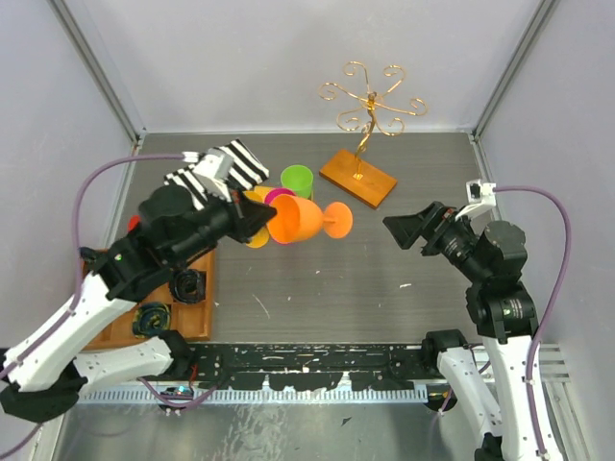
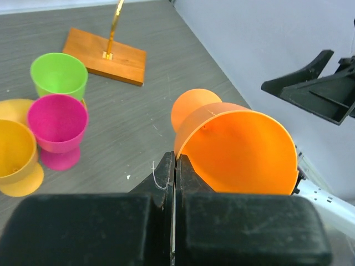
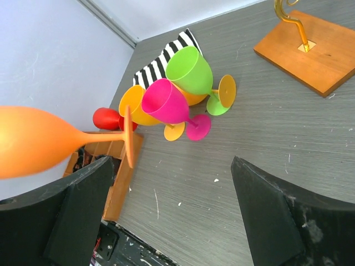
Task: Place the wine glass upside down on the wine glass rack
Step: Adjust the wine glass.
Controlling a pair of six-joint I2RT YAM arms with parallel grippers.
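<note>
An orange wine glass point(image 1: 300, 220) hangs on its side above the table, its foot pointing right. My left gripper point(image 1: 261, 219) is shut on the wine glass's rim point(image 2: 238, 149), the thin wall pinched between its fingers point(image 2: 176, 162). Just right of the foot, my right gripper point(image 1: 399, 232) stands open and holds nothing. In the right wrist view the foot point(image 3: 128, 136) sits beside that gripper's point(image 3: 172, 166) left finger. At the back, the wine glass rack point(image 1: 370, 99) is a gold wire stand on a wooden base point(image 1: 357, 177), with bare arms.
Green point(image 1: 297, 180), pink point(image 3: 166, 102) and yellow point(image 3: 136, 105) glasses stand grouped behind the held one. A striped cloth point(image 1: 226, 168) lies at the back left. A compartmented wooden tray point(image 1: 197, 298) sits under the left arm. Enclosure walls ring the table.
</note>
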